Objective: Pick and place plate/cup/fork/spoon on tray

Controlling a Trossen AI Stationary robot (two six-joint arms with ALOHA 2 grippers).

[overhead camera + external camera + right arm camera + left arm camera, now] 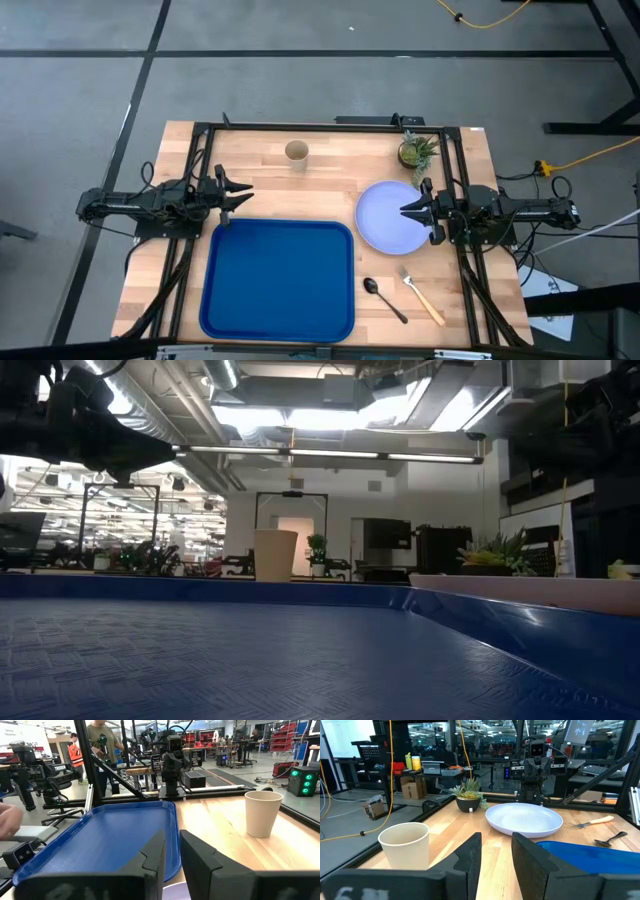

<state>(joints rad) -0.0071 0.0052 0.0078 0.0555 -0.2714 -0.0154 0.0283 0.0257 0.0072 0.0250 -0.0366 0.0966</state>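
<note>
The blue tray lies at the table's near middle. The pale plate lies right of it, the tan cup stands at the far middle. The dark spoon and the tan-handled fork lie near the front right. My left gripper hovers open above the table by the tray's far left corner. My right gripper hovers open over the plate. Both are empty.
A small pot with a green plant stands at the far right corner. A black frame runs along the table's edges. People stand in the room beyond the left side.
</note>
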